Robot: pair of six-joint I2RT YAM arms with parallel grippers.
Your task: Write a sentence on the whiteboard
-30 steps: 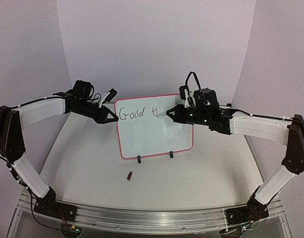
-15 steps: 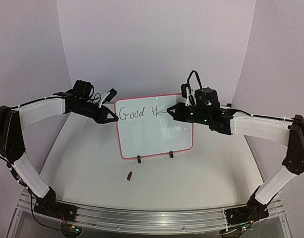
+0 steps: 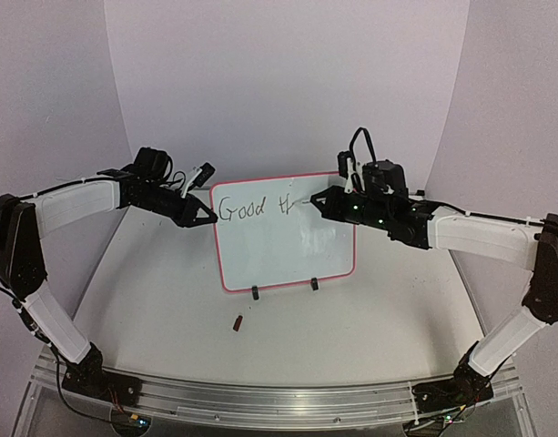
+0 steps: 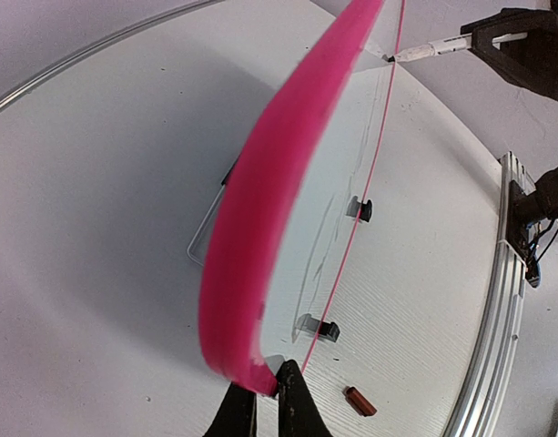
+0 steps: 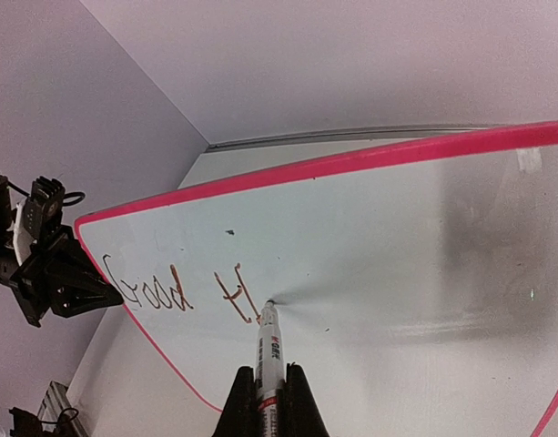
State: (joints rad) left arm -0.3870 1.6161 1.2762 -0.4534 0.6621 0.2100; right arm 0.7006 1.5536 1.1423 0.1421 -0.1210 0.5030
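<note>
The whiteboard [image 3: 283,244] stands upright near the middle of the desk [image 3: 160,300], tipped slightly back on two small black clip feet [image 3: 255,292] at its near bottom edge. It is a small glossy white rectangle with a thin pink-red frame and rounded corners. The sentence [image 5: 183,293] runs along the top left of the board in black handwritten strokes: "Good", then two crossed strokes that begin a second word. The rest of the surface is bare.

The left gripper [image 4: 268,401] has its fingers pinched together on the board's left frame edge. The right gripper [image 5: 268,387] is clamped on a white marker [image 5: 267,350], whose tip touches the board just right of the last stroke. A small dark red piece [image 3: 238,321] lies on the desk, nearer than the board's left foot.
</note>
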